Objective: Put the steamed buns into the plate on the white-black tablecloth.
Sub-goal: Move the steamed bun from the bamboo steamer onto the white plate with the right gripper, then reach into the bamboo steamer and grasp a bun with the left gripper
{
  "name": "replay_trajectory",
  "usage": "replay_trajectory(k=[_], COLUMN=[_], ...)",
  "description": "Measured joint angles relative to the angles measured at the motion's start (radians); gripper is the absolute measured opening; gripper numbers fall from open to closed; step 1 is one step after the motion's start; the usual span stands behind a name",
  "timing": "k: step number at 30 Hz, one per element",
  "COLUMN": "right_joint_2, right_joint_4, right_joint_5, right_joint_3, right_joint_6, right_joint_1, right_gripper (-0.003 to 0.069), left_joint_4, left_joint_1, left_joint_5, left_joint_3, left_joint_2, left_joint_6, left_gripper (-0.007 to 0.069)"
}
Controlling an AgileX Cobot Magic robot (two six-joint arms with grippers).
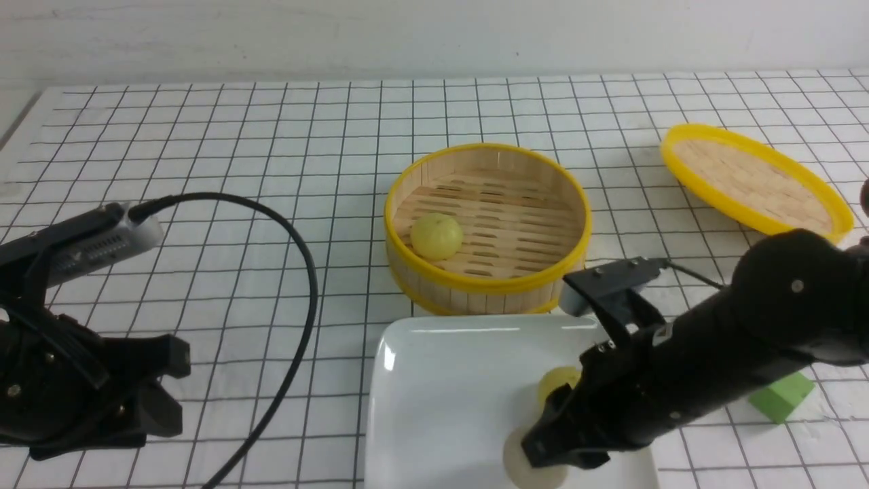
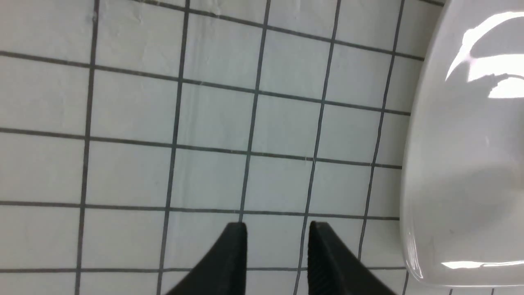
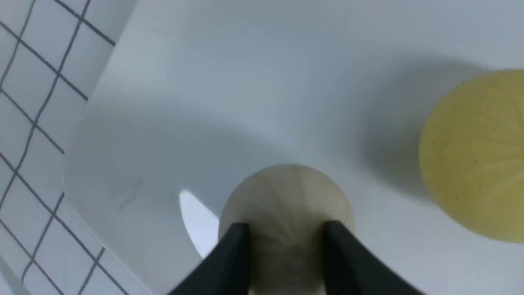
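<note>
Buns lie in two places. The beige-white bun is low over the near right part of the plate, pinched between the fingers of the right claw; I cannot tell whether it touches the plate yet. Just beside it a yellow bun lies on the plate. The third bun sits in the basket, beyond the plate's far edge, ahead and left of the right claw, which looks the nearer one. The basket's wall stands between, so reaching it likely means coming from above. The left claw hangs narrow and empty over the checked tablecloth on the worktop, left of the plate. The lid and green cube lie off to the right.
</note>
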Motion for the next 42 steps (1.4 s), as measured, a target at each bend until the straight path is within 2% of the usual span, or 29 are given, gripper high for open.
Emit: replay_trajectory(k=[2,3,4,5,8,11,14,15,16,18,22,24,26,27,29,30,31,33,36,39,42], right_joint_2=[-0.01,-0.012,-0.033,-0.057,-0.107,-0.211,-0.32,-0.327,-0.383,-0.436,-0.546,-0.586,-0.623,-0.625,-0.631,-0.631,-0.631,-0.631,-0.631,-0.631,-0.631], right_joint_4=[-0.007,-0.007,-0.03,-0.055,-0.105,-0.192,-0.263,-0.267,-0.292,-0.319,-0.339,-0.338,-0.333,-0.333,-0.331,-0.327,-0.326,-0.319,-0.311,-0.298,-0.292], right_joint_5=[0.0,0.001,0.028,0.057,0.131,0.293,0.435,0.443,0.504,0.556,0.578,0.542,0.47,0.465,0.433,0.417,0.415,0.396,0.377,0.367,0.366], right_joint_3=[-0.012,-0.012,-0.031,-0.049,-0.083,-0.118,-0.119,-0.119,-0.119,-0.119,-0.1,-0.071,-0.018,-0.014,0.017,0.037,0.042,0.06,0.062,0.062,0.062], right_joint_6=[0.0,0.0,0.0,0.0,0.0,0.008,0.052,0.052,0.071,0.086,0.098,0.098,0.098,0.098,0.098,0.098,0.098,0.098,0.098,0.098,0.098], right_joint_1=[-0.018,-0.02,-0.049,-0.077,-0.135,-0.258,-0.38,-0.387,-0.438,-0.481,-0.535,-0.537,-0.538,-0.538,-0.538,-0.538,-0.538,-0.538,-0.538,-0.538,-0.538], right_gripper=[0.0438,0.0449,0.0522,0.0555,0.0557,0.0421,0.0184,0.0168,0.0055,-0.0005,-0.0015,-0.0015,-0.0013,-0.0013,-0.0013,-0.0013,-0.0013,-0.0011,-0.0011,-0.0008,-0.0008], left_joint_4=[0.0,0.0,-0.011,-0.023,-0.054,-0.113,-0.14,-0.14,-0.142,-0.141,-0.121,-0.096,-0.042,-0.033,0.007,0.045,0.056,0.121,0.153,0.174,0.184], left_joint_1=[0.0,0.0,0.0,0.0,0.0,-0.001,-0.048,-0.054,-0.102,-0.157,-0.273,-0.314,-0.36,-0.365,-0.382,-0.394,-0.397,-0.412,-0.416,-0.416,-0.416], left_joint_5=[-0.001,-0.001,0.01,0.016,0.013,0.006,0.02,0.021,0.02,0.006,-0.046,-0.057,-0.056,-0.056,-0.053,-0.047,-0.047,-0.044,-0.043,-0.04,-0.018], left_joint_3=[0.0,0.0,0.0,0.0,-0.001,-0.037,-0.124,-0.131,-0.186,-0.244,-0.401,-0.49,-0.644,-0.666,-0.756,-0.833,-0.854,-0.98,-1.071,-1.144,-1.164], left_joint_2=[0.0,0.0,0.0,0.0,0.001,0.032,0.101,0.107,0.157,0.218,0.388,0.477,0.612,0.631,0.702,0.762,0.778,0.88,0.961,1.043,1.099], left_joint_6=[0.0,0.0,0.0,0.0,0.014,0.065,0.08,0.081,0.083,0.088,0.063,0.038,0.012,0.011,0.009,0.008,0.008,0.023,0.031,0.031,0.022], left_gripper=[0.0244,0.0244,0.0244,0.0244,0.0243,0.0201,0.0092,0.0083,0.0031,0.0007,0.002,0.0068,0.0185,0.0204,0.0283,0.0348,0.0364,0.0444,0.0472,0.0459,0.0349])
